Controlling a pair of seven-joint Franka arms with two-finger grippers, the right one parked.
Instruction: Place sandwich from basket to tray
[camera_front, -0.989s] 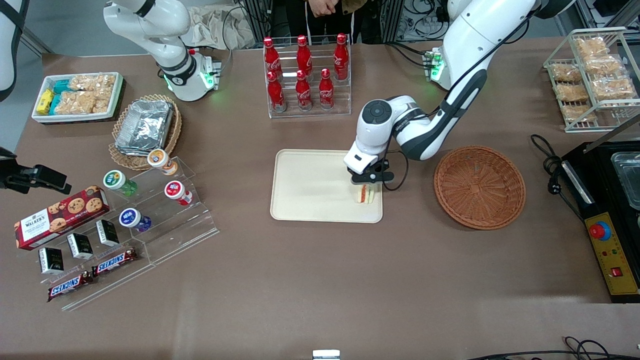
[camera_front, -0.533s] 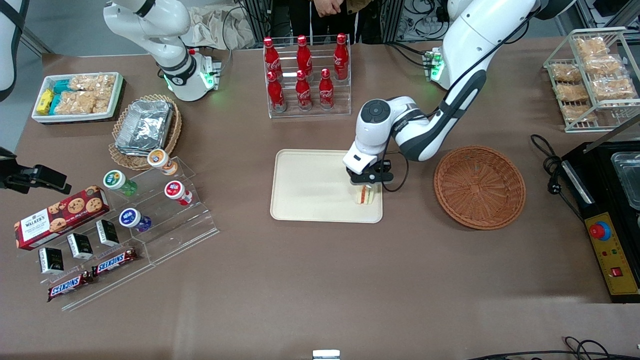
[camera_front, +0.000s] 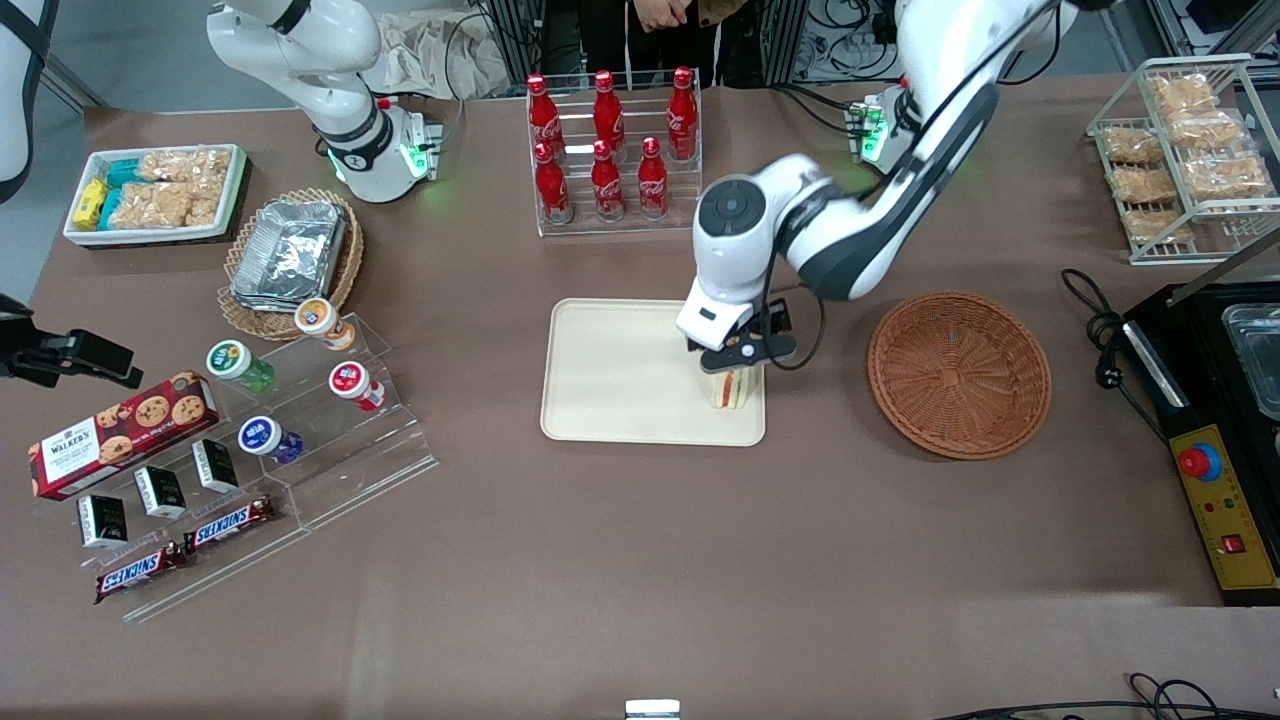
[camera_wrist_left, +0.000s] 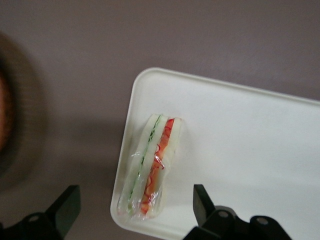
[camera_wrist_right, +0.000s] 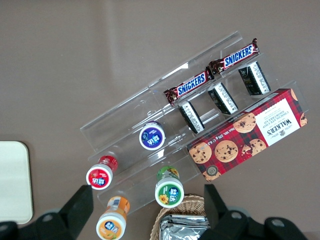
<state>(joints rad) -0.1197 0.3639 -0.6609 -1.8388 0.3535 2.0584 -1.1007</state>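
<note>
sandwich on tray, claw open above it

nearest the front camera, at the parked arm's end of the desk, two snickers bars (camera_front: 185, 545) and a walkers biscuit box (camera_front: 120, 433) lie on a clear stepped stand (camera_front: 330, 440) carrying small capped bottles.

next in depth, the tray (camera_front: 620, 375) sits flat near the middle of the desk. the sandwich (camera_front: 731, 388) stands on edge on the tray, toward the corner farthest from the front camera on the basket side, close against the rim. in the left wrist view the sandwich (camera_wrist_left: 150, 165) shows white bread with green and red filling under clear wrap, lying along the tray (camera_wrist_left: 240, 155) edge.

the gripper (camera_front: 738, 352) hangs directly above the sandwich — its fingers (camera_wrist_left: 201, 200) are spread apart, one on each side of the wedge, neither touching it. the sandwich is released and rests on the tray alone.

the basket (camera_front: 958, 373) sits beside the tray toward the working arm's end of the desk, apart from it, with only bare weave showing.

farther from the camera, a tan wicker basket with foil containers (camera_front: 291, 256) and a white bin of snacks (camera_front: 155, 193) stand at the parked arm's end. a clear rack of red cola bottles (camera_front: 612, 150) stands near the desk's edge farthest from the camera — upright, in two rows. a wire rack of bagged snacks (camera_front: 1180, 150) occupies the corner at the working arm's end.
</note>
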